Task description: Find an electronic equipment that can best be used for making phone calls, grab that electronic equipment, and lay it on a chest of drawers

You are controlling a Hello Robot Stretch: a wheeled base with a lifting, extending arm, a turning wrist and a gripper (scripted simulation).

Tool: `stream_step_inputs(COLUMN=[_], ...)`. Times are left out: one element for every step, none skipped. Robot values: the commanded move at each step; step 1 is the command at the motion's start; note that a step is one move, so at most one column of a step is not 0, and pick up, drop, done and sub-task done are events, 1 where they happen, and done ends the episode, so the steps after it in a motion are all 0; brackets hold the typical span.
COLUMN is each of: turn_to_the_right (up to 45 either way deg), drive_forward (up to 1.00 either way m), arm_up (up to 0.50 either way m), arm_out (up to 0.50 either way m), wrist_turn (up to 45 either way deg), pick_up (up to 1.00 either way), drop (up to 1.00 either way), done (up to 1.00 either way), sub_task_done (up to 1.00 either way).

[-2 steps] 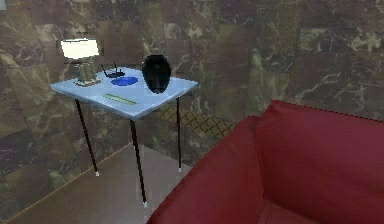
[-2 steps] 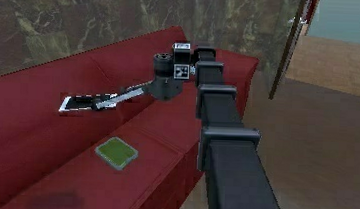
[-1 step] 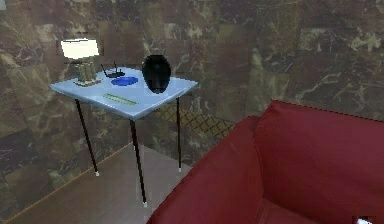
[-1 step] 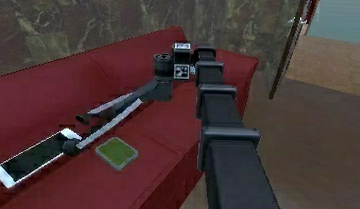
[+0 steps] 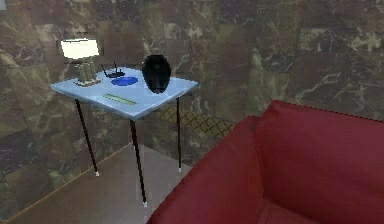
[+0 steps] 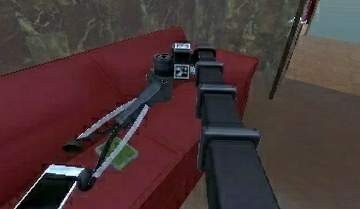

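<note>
Risking wrong grab: gripper [image 6: 83, 161] fingertips sit by green flat item [image 6: 123, 157] on red sofa [image 6: 28, 97] seat, just beside white phone [image 6: 47, 188]; could snag clutter or shove phone off cushion edge. Jaw state, load: open, empty. Phone lies flat, long axis running lower-left to upper-right in arm side view; top end unclear.

Red sofa [image 5: 320, 165], pale blue table [image 5: 168, 95]

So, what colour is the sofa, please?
The sofa is dark red; it shows best in the arm side view.
</note>
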Motion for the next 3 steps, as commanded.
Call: stream_step_inputs(turn_to_the_right=[0.0, -45.0, -45.0], drive_forward=[0.00, 0.00, 0.00], arm_up=[0.00, 0.00, 0.00], arm_out=[-0.28, 0.00, 0.00], wrist_turn=[0.0, 0.0, 0.0], pick_up=[0.00, 0.00, 0.00], drop=[0.00, 0.00, 0.00], done=[0.00, 0.00, 0.00], sub_task_done=[0.00, 0.00, 0.00])
